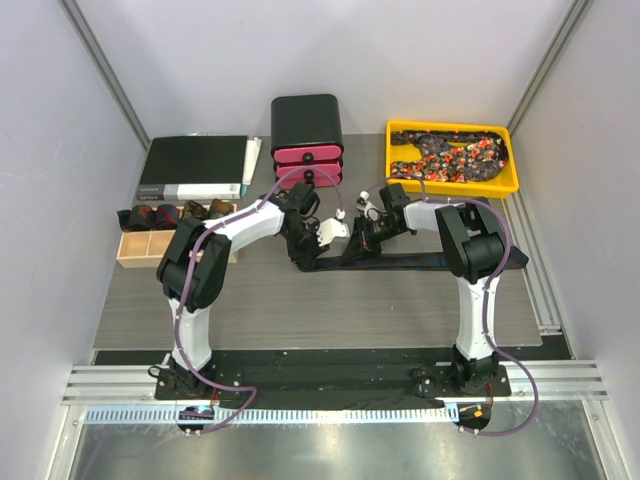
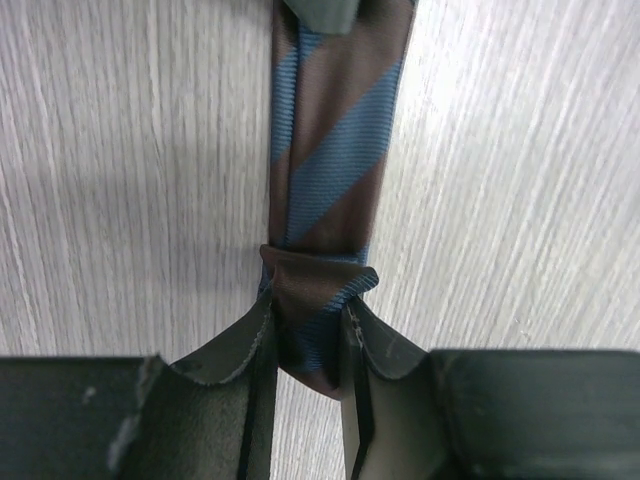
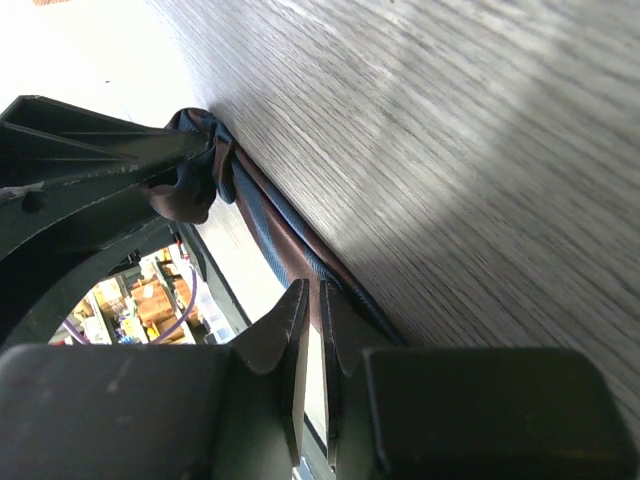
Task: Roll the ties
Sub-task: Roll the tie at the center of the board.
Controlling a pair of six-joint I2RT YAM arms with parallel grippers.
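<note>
Pinching the folded end of the striped tie (image 2: 330,150), the left gripper (image 2: 305,322) has its jaws clamped tight on the fabric. The right gripper (image 3: 312,305) has its jaws squeezed almost together, nipping the tie's edge further along. Tie's lying flat mid bench (image 1: 300,310), running toward the right edge.

Top external view: diffuse, even overhead light; soft shadows at frame centre; a glare band on the metal rail (image 1: 330,413) along the bottom. Left wrist view: the tie (image 2: 335,150) weave is sharp; the left gripper fingers (image 2: 225,355) at the bottom are dark. Right wrist view: blown-out white at upper left; the right gripper fingers (image 3: 285,330) are soft-focused.
</note>
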